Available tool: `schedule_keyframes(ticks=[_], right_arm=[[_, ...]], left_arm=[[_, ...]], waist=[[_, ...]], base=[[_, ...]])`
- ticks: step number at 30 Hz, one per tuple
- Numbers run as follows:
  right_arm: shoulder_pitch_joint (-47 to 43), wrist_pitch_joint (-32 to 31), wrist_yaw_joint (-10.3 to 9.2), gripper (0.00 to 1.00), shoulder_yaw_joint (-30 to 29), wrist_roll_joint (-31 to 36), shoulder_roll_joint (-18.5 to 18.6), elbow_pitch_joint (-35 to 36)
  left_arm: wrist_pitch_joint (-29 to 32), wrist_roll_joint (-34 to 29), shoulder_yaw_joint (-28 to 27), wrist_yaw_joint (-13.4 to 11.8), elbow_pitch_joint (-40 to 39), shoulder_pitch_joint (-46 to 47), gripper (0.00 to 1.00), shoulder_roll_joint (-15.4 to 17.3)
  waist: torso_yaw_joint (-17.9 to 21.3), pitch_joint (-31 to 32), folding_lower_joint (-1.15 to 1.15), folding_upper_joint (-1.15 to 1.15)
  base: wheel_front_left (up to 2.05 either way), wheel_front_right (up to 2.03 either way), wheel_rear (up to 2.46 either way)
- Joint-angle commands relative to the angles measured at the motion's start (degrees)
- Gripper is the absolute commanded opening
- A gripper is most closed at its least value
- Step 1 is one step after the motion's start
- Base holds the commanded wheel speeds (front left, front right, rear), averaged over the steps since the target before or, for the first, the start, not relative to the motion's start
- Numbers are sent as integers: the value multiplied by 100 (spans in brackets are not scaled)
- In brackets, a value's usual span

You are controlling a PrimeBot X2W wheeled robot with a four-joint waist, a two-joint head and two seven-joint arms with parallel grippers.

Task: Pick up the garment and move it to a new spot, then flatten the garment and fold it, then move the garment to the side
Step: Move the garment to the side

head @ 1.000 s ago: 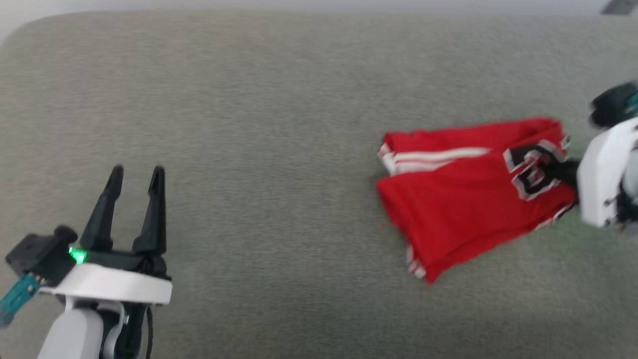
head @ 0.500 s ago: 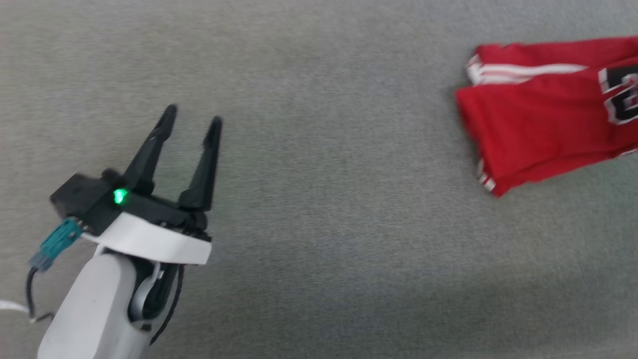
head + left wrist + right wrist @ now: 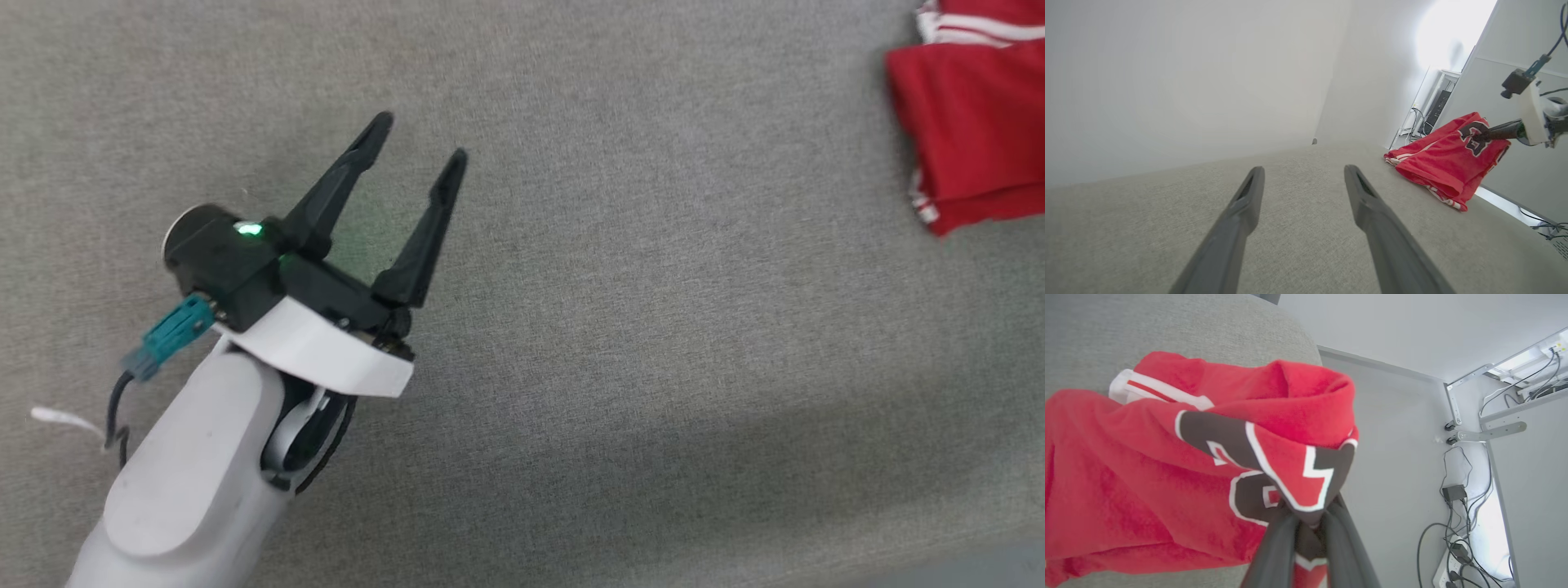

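The garment (image 3: pixel 971 139), a folded red jersey with white stripes, lies at the head view's top right edge on the grey cloth surface (image 3: pixel 620 343). My left gripper (image 3: pixel 423 140) stands open over bare surface, far to the garment's left, nothing between its fingers (image 3: pixel 1237 220). In the left wrist view the garment (image 3: pixel 1445 163) sits far right with my right gripper (image 3: pixel 1478 136) pinching its black number print. The right wrist view shows my right gripper (image 3: pixel 1308 528) shut on the garment (image 3: pixel 1167 477), the fabric bunched and lifted at the fingertips near the surface's edge.
The grey cushioned surface (image 3: pixel 1167 330) ends just beyond the garment; past its edge are the floor, a white metal frame (image 3: pixel 1486 433) and power cables (image 3: pixel 1453 547). A pale wall (image 3: pixel 1188 81) rises behind the surface.
The head camera has swung left, so the garment slid to the picture's top right edge and the right gripper left the picture. The left gripper stays open and shows higher and further right.
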State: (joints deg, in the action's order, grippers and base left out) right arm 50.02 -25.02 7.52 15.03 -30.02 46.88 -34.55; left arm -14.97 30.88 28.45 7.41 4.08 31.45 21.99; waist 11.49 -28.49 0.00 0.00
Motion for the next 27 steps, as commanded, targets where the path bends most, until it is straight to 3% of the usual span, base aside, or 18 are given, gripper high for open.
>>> schedule_keyframes(ticks=[1,9,16,17,20,21,27], right_arm=[[134,101,-7,0,-48,105,11,-111],[484,776,-6,0,-362,1081,-317,-1000],[673,1131,-6,0,-761,1526,-605,-1627],[719,1211,-6,13,-815,1586,-651,-1677],[828,1250,-6,88,-970,1789,-718,-1880],[883,1267,-6,100,-1034,1803,-767,-1918],[1054,1397,-6,100,-1200,1968,-929,-2009]], left_arm=[[-25,13,43,8,22,134,100,27],[-25,105,315,8,98,516,100,32],[-25,155,296,8,143,597,100,17],[-25,159,273,8,135,586,100,21],[-26,173,184,8,115,509,100,61],[-26,180,145,9,109,476,100,71],[-26,267,-231,8,56,213,100,83]], waist=[[15,-94,0,0],[-94,-360,0,0],[-249,-439,0,0],[-259,-442,0,0],[-272,-434,0,0],[-271,-424,0,0],[-224,-241,0,0]], base=[[0,0,0],[0,0,0],[0,0,0],[0,0,0],[0,0,0],[0,0,0],[0,0,0]])
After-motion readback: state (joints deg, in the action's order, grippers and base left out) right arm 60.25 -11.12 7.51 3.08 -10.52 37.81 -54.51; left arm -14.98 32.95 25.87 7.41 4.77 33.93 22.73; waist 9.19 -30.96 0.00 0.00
